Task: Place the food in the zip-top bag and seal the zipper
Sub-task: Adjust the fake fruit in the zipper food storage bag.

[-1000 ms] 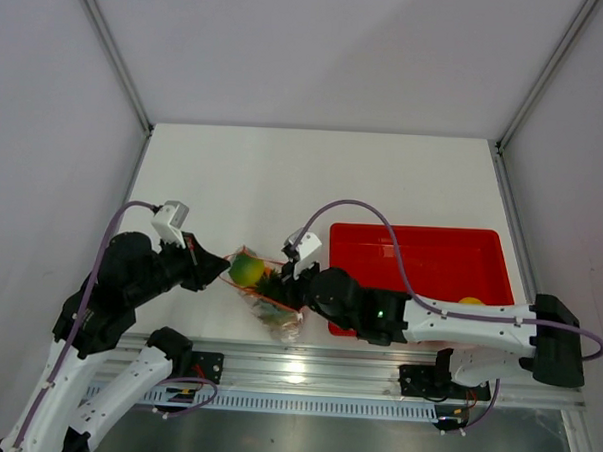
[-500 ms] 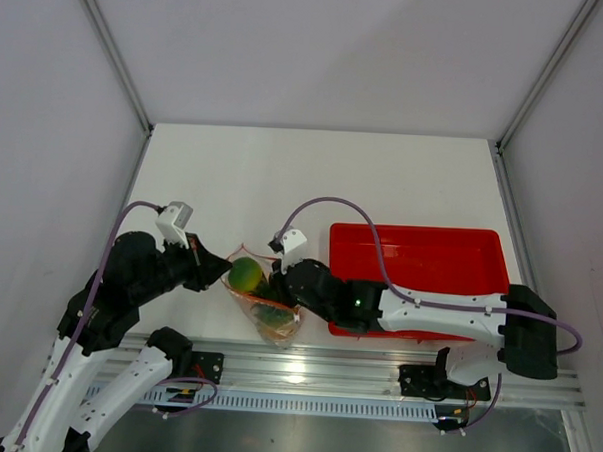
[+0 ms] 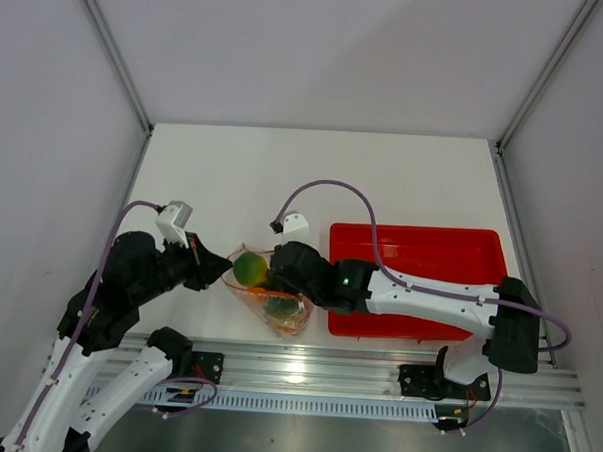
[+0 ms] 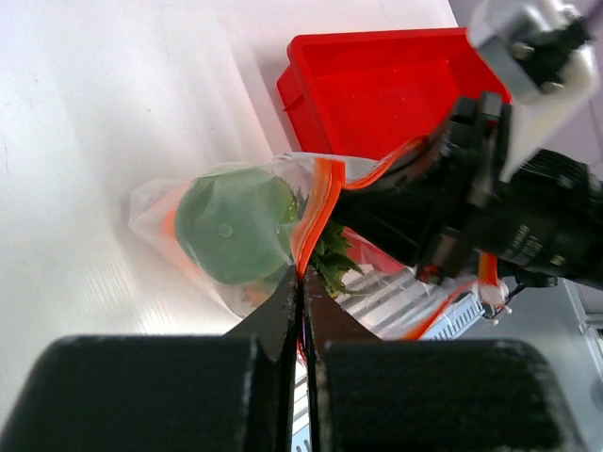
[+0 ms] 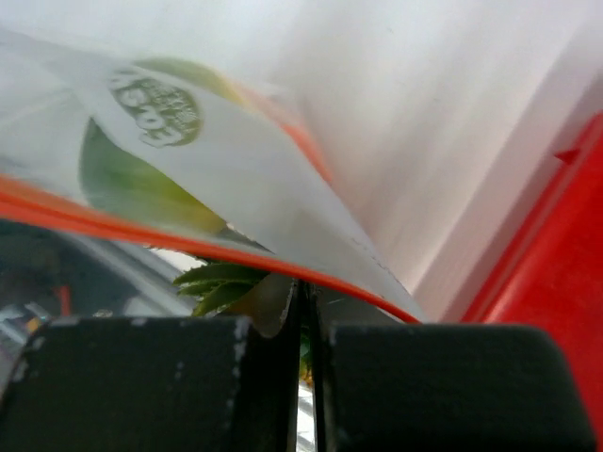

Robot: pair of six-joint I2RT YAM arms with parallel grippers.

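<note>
The clear zip-top bag (image 3: pixel 278 310) lies near the table's front edge, with its orange-red zipper (image 4: pixel 318 202) along the top. A green round fruit (image 3: pixel 247 269) and the pineapple's green leaves (image 4: pixel 332 259) show inside it. My left gripper (image 3: pixel 218 268) is shut on the zipper strip at the bag's left end, as the left wrist view (image 4: pixel 301 278) shows. My right gripper (image 3: pixel 276 269) is shut inside the bag's open mouth beside the green fruit; in the right wrist view (image 5: pixel 306 290) the zipper (image 5: pixel 141 235) runs across its tips. I cannot make out the lemon or the orange ball.
The red tray (image 3: pixel 436 247) stands right of the bag, under the right arm, and also shows in the left wrist view (image 4: pixel 377 66) and the right wrist view (image 5: pixel 565 301). The metal rail (image 3: pixel 306 361) runs along the front edge.
My right gripper has moved down and turned at the bag's open mouth. The bag has bunched up and turned a little. The left gripper has stayed put.
</note>
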